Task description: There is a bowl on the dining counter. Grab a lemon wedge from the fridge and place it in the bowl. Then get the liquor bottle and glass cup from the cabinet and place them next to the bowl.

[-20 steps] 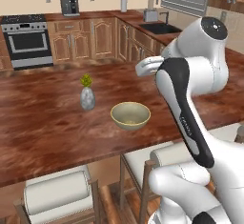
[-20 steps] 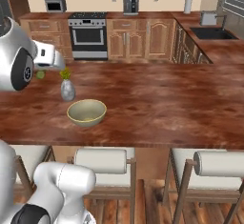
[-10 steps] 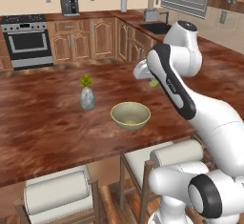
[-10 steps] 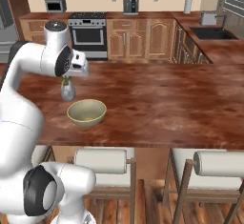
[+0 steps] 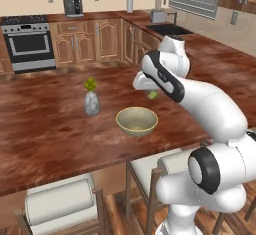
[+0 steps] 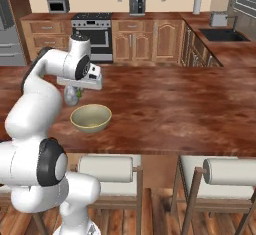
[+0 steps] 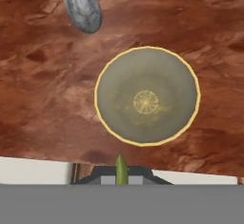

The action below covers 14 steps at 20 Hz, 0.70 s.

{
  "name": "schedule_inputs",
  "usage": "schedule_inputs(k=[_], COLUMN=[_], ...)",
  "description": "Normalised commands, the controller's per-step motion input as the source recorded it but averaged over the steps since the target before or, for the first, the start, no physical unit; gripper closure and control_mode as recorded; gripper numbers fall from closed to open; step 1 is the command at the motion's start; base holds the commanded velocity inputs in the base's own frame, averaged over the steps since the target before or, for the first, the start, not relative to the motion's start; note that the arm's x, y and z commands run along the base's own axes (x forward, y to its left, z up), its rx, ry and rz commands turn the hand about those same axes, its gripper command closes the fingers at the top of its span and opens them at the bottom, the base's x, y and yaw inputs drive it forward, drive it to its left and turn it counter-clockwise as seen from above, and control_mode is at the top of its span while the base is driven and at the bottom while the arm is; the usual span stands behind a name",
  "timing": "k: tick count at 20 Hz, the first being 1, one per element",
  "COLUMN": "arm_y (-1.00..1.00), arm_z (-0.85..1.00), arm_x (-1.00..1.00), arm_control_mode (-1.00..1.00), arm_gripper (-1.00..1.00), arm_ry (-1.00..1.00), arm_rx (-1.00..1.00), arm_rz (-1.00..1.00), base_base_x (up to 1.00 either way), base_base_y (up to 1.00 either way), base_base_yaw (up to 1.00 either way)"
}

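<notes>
Gripper [image 5: 152, 93]: clamped on wedge [image 5: 153, 95], above counter [image 5: 45, 129].
Bowl [image 5: 137, 121]: near front edge, open.
Vase [image 5: 91, 103]: beside bowl, apart.

- A small grey vase [image 5: 91, 103] holding a green sprig is seen standing upright on the bench.
- Stools [image 6: 106, 170] with pale cushioned seats are tucked under the near edge.
- A steel oven [image 5: 29, 47] is set among wooden drawers along the far wall.
- A sink [image 6: 223, 34] is let into the side worktop.
</notes>
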Motion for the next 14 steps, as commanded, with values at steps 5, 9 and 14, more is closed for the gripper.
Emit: schedule_inputs(k=[5, 9, 14], arm_y=[0.11, 0.17, 0.16], arm_z=[-0.74, -0.73, -0.65], arm_x=[0.61, 0.42, 0.22], arm_control_mode=[-1.00, -1.00, -1.00], arm_gripper=[1.00, 1.00, 1.00], arm_ry=[0.08, 0.05, 0.00], arm_rx=[-0.01, -0.02, -0.02], arm_rz=[0.00, 0.00, 0.00], base_base_x=[0.00, 0.00, 0.00], base_base_y=[0.00, 0.00, 0.00], base_base_yaw=[0.00, 0.00, 0.00])
